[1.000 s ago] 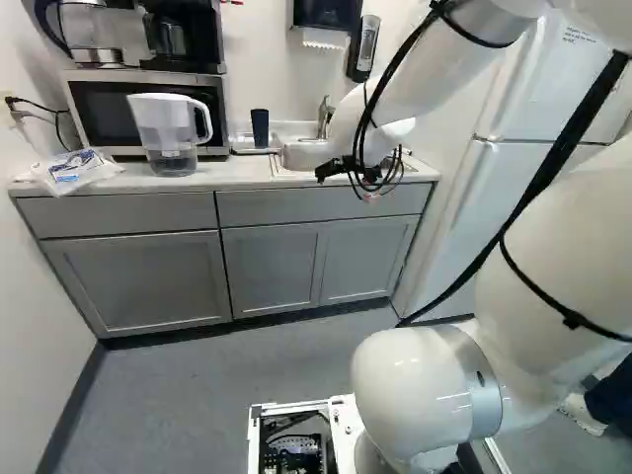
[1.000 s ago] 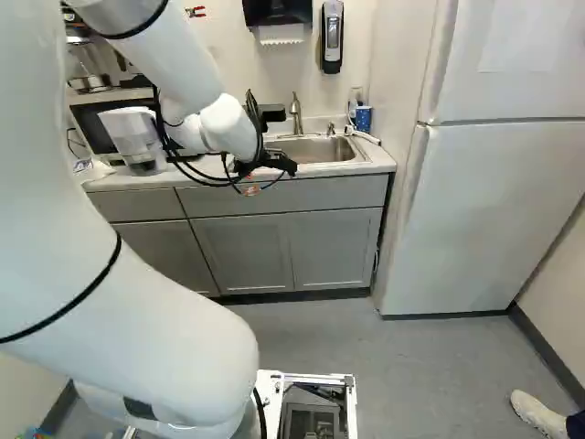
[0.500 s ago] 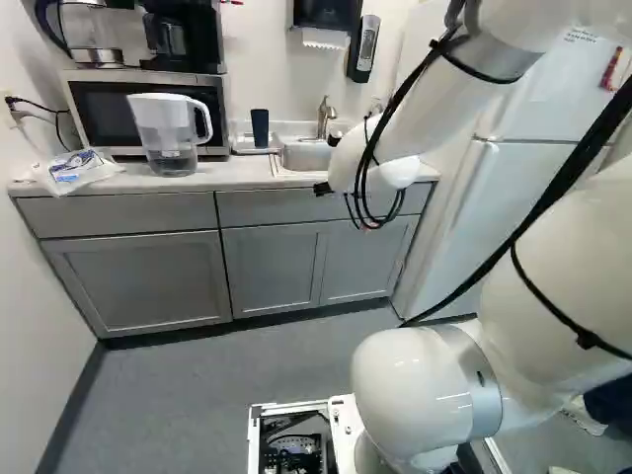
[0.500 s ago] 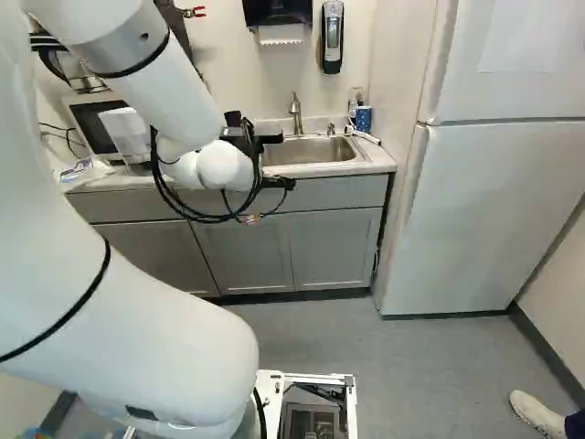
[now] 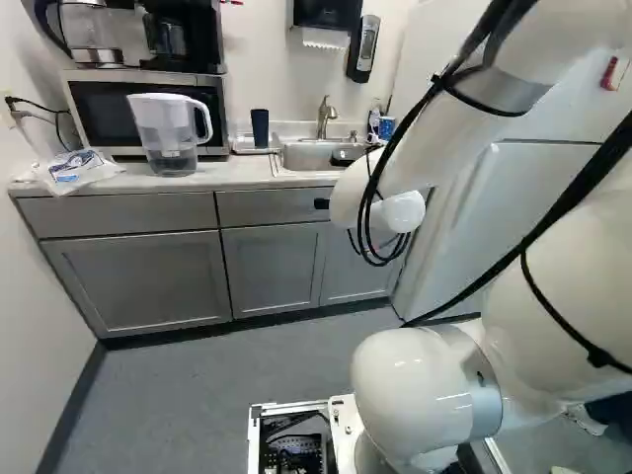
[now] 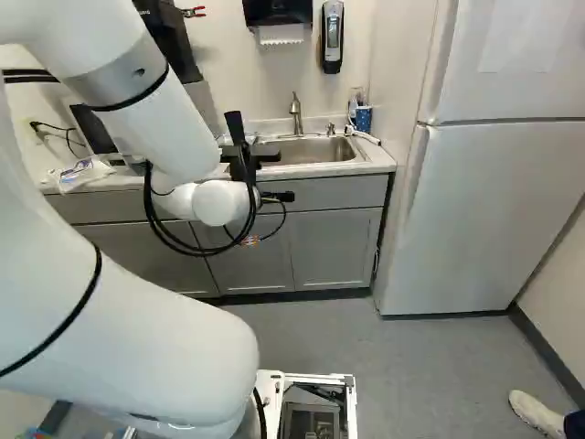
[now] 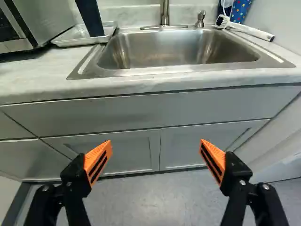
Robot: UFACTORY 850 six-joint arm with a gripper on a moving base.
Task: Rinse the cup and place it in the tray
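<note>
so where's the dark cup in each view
Left base view: the dark cup is left of the picture's middle, high up, between the microwave and the faucet.
Right base view: I can't make it out; the arm covers much of that side of the counter.
Wrist view: it stands on the tray, beside the sink, its top cut off.
Shared landmark: the faucet.

The cup (image 5: 260, 128) is dark navy; the tray (image 7: 75, 42) silvery; the worktop (image 7: 42, 77) pale, mottled grey; the cabinets (image 5: 133, 286) grey; the refrigerator (image 6: 484, 210) white; the container (image 7: 241, 10) blue, multicoloured-dotted.
</note>
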